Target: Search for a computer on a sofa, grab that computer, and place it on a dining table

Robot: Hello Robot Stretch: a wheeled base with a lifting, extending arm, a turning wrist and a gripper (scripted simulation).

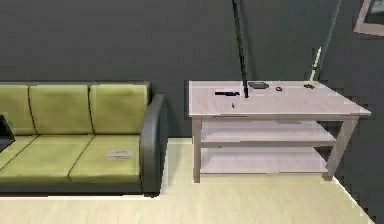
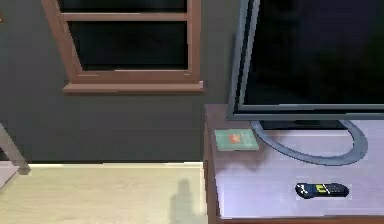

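At nine o'clock in the forward view, an olive-green sofa [image 1: 80, 130] with a dark frame runs off the picture's edge. On its far-left seat lies a dark slab [image 1: 3, 130], mostly cut off; it may be the computer, but too little of it shows to tell. A small flat grey thing [image 1: 120, 155] lies on the right-hand cushion.

At three o'clock from the sofa, just beside its arm, stands a pale table [image 1: 270, 103] with two lower shelves. A thin dark pole [image 1: 240, 50] rises from its top and leaves the picture at twelve o'clock. Around the pole's foot lie a few small things too tiny to name. A slim upright thing [image 1: 315, 65] stands toward the table's far right corner. A framed picture [image 1: 370, 15] is cropped at one o'clock.

In the arm side view, a wood-framed window [image 2: 125, 45] sits at eleven o'clock, its top cut off. A television [image 2: 310, 50], also cropped, stands on a second table [image 2: 250, 185]. A green pad [image 2: 238, 140] lies by the television's stand, and a dark remote [image 2: 320, 189] lies at five o'clock.

I cannot tell the state of the jaws.
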